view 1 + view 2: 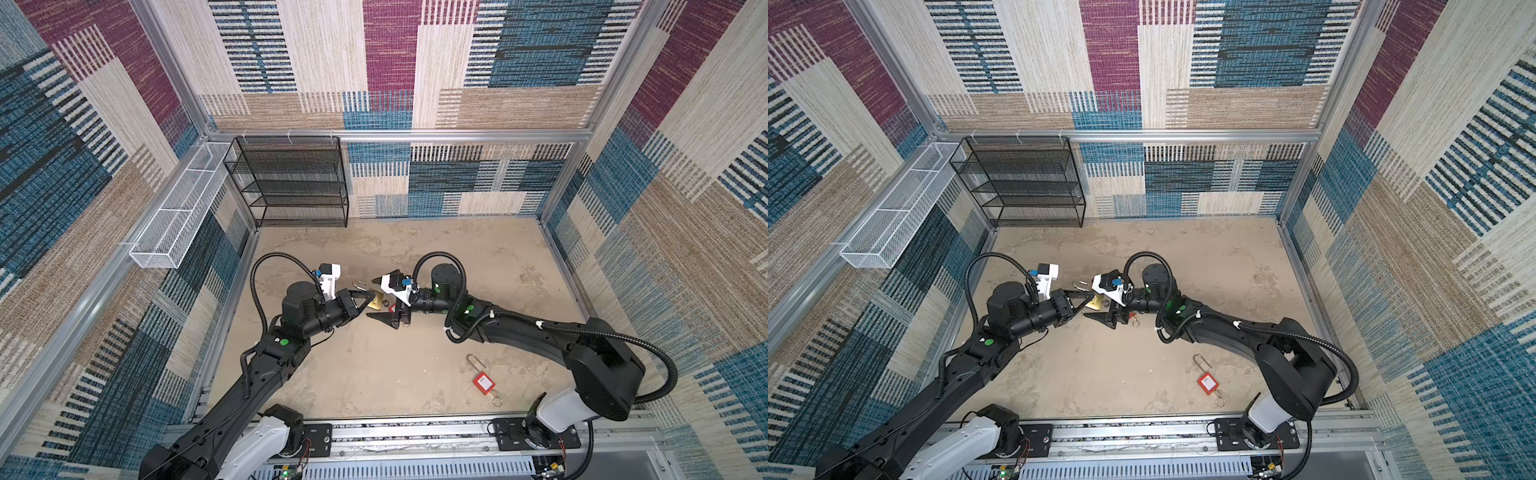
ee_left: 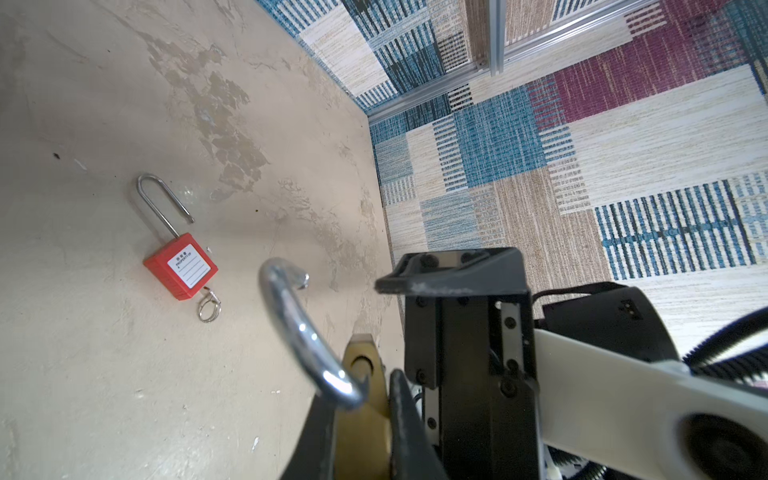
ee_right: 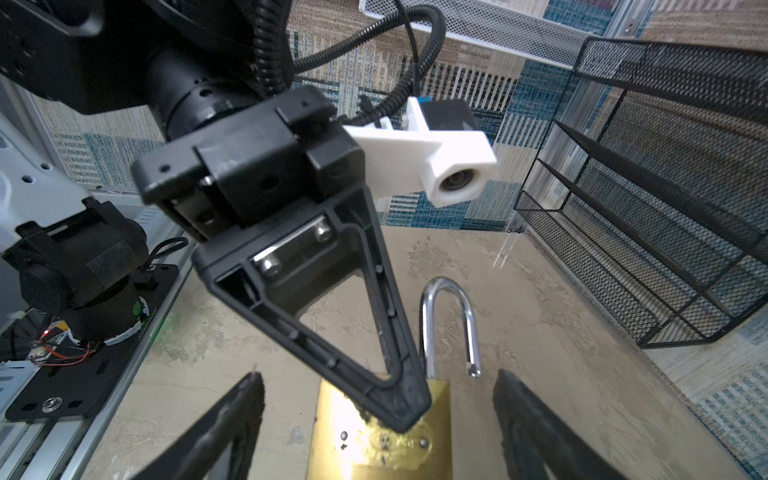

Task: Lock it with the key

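Over a mottled beige tabletop point(image 1: 415, 365), the left gripper point(image 2: 361, 419) pinches the flat faces of a square brass padlock point(image 3: 374, 449) at mid-table, its curved polished-steel shackle point(image 3: 446, 291) swung open. Opposite, the right gripper point(image 3: 376, 399) has its black fingers spread wide on either side of the lock, not touching it. Nearer the right arm, a red plastic padlock point(image 1: 482, 382) lies flat, white label up.

Black mesh rack point(image 1: 291, 183), white basket point(image 1: 183, 208)
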`<state>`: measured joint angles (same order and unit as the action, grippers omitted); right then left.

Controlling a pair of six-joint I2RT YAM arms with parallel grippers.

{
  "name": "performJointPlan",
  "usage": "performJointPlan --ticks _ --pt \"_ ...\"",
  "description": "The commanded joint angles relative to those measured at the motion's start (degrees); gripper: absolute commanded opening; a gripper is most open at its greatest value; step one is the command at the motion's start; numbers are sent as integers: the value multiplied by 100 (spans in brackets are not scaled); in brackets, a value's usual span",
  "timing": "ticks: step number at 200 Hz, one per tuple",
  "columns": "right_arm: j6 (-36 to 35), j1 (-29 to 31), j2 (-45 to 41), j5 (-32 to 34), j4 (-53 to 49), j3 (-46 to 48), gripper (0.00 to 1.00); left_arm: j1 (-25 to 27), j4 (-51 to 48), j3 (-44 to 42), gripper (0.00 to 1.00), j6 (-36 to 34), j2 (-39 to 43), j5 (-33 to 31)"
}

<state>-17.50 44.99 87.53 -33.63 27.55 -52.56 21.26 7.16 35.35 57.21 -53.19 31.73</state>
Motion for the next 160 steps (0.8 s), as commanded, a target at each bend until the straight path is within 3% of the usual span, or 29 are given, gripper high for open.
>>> performJointPlan --ticks 1,40,59,76,93,121,160 --pt "452 -96 -281 295 542 239 96 -9 698 28 0 -108 104 -16" --pt "1575 -363 -1127 196 969 762 99 -11 1408 -35 0 -572 289 -255" --pt "2516 -439 -1547 965 954 861 99 -16 1809 -4 0 -778 197 -90" --pt "3466 -631 -1707 1262 197 502 99 -16 2218 69 0 -830 -2 97" --pt "4041 -779 -1712 958 -258 214 100 -16 2488 134 0 -936 -160 326" --pt "4538 -839 -1742 663 102 307 99 -33 3912 -150 0 -843 -346 194" --pt "5176 -948 -1340 7 303 129 93 -38 5021 -37 0 -490 -745 354"
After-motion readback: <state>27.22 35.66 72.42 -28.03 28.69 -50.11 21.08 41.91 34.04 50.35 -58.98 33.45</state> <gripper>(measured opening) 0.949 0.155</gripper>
